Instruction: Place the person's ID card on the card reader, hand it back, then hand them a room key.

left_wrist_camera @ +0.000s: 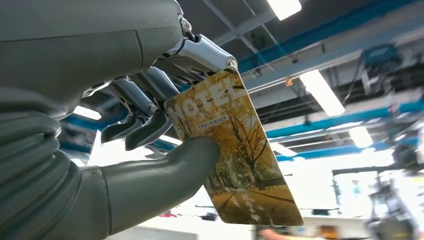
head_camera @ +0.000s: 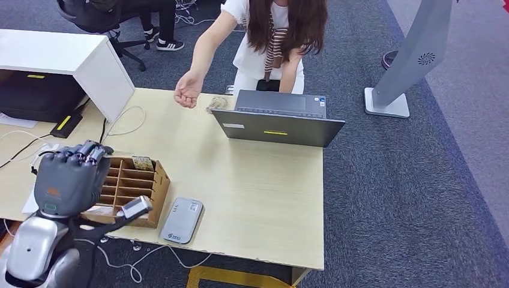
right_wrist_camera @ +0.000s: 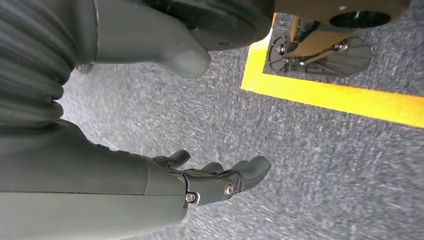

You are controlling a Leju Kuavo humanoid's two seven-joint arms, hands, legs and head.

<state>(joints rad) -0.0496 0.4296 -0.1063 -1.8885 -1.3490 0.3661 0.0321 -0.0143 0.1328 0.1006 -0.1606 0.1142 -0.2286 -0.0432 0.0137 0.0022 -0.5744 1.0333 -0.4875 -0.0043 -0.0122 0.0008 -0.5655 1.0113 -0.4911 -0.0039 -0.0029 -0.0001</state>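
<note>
the pale wooden desk (head_camera: 252,198) takes up the left and middle of the head view, with blue-grey carpet (head_camera: 408,198) to its right. a person (head_camera: 270,36) stands at the far edge and reaches 1 hand (head_camera: 188,91) out over the desk, palm up and held above the surface. a grey laptop (head_camera: 280,119) sits open on the far side of the desk, its lid back toward the robot. a white cabinet (head_camera: 72,60) stands at the far left with a black case under it. on the near left a wooden slotted box (head_camera: 139,191) rests on the desk, a card standing in 1 of its far compartments. just to the right of the box lies the grey card reader (head_camera: 182,219), flat near the near edge. the left hand (head_camera: 69,180) is raised over the left side of the box, back of the hand toward the camera; in the left wrist view its thumb (left_wrist_camera: 185,167) and fingers (left_wrist_camera: 150,107) clamp the room key (left_wrist_camera: 235,150), a card printed with autumn trees and the word hotel. the right hand (right_wrist_camera: 210,182) hangs over the carpet by a yellow floor line (right_wrist_camera: 340,97), fingers apart and holding nothing.
</note>
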